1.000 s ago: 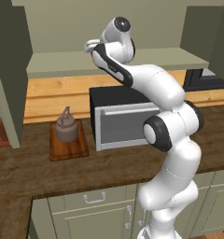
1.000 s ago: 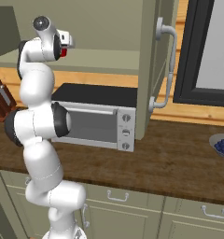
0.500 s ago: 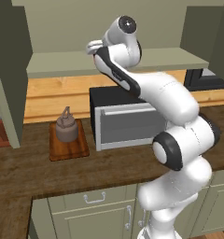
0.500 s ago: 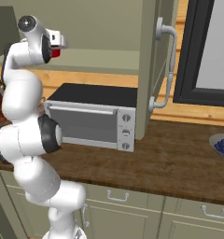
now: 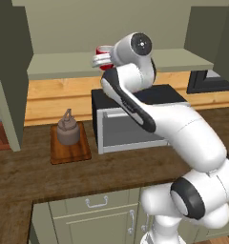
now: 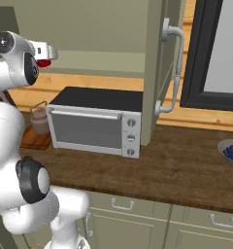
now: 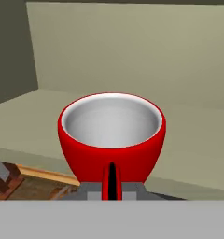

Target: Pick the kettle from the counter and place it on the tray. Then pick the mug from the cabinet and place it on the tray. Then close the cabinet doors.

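My gripper [image 7: 112, 190] is closed tight on the mug [image 7: 111, 140], pinching its thin handle between the jaws, with the cup sitting upright and its white inside facing up. From the base cameras the mug [image 5: 104, 51] is up at the level of the cabinet [image 5: 111, 28] shelf, just in front of it, apart from the shelf board as far as I can tell.

I judge this cup to be light, rigid and breakable, with a smooth glazed skin that could slip. A handle hold lets the body swing about the pinch, so I would keep it level and move gently. The handle is the one spot that fits my narrow closed jaws; the bowl looks too wide.

Below, the kettle [image 5: 68, 128] already stands on the tray [image 5: 70, 148], on the bench [image 5: 49, 171] left of the microwave [image 5: 130, 121]. The bare part of the tray is small, so the mug has to go down close beside the kettle.

I can read no brand, label or writing on the mug, kettle or microwave.
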You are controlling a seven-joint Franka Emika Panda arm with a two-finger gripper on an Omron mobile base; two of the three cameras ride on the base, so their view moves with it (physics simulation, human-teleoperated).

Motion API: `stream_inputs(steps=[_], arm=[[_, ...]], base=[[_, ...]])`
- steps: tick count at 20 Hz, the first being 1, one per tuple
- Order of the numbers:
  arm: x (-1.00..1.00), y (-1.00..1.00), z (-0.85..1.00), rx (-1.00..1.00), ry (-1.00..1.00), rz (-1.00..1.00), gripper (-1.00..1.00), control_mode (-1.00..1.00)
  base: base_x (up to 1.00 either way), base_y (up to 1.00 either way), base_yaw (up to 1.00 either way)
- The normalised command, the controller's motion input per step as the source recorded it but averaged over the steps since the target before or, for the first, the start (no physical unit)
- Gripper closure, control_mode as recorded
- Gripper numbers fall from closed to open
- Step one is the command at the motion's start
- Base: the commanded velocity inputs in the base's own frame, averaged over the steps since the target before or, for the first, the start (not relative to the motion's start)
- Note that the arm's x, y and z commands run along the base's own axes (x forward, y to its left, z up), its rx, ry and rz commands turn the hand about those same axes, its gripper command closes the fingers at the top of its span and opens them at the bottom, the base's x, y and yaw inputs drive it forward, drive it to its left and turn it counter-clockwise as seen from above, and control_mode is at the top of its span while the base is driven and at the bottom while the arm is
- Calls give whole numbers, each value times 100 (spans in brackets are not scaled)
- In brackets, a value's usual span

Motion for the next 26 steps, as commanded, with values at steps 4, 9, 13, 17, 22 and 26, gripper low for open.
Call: stream_inputs(steps=[4, 9, 13, 17, 22, 26], arm=[[-93, 19, -22, 0, -10, -5, 100, -100], [-86, 19, -30, 0, -3, -5, 100, -100], [-48, 33, -48, 0, 0, -10, 100, -100], [-4, 28, -52, 0, 0, -15, 100, -100], [16, 8, -37, 1, 3, -5, 100, -100], [7, 20, -49, 0, 1, -5, 100, -100]], base=[[0, 0, 0], [0, 0, 0], [0, 0, 0], [0, 0, 0], [0, 0, 0], [0, 0, 0]])
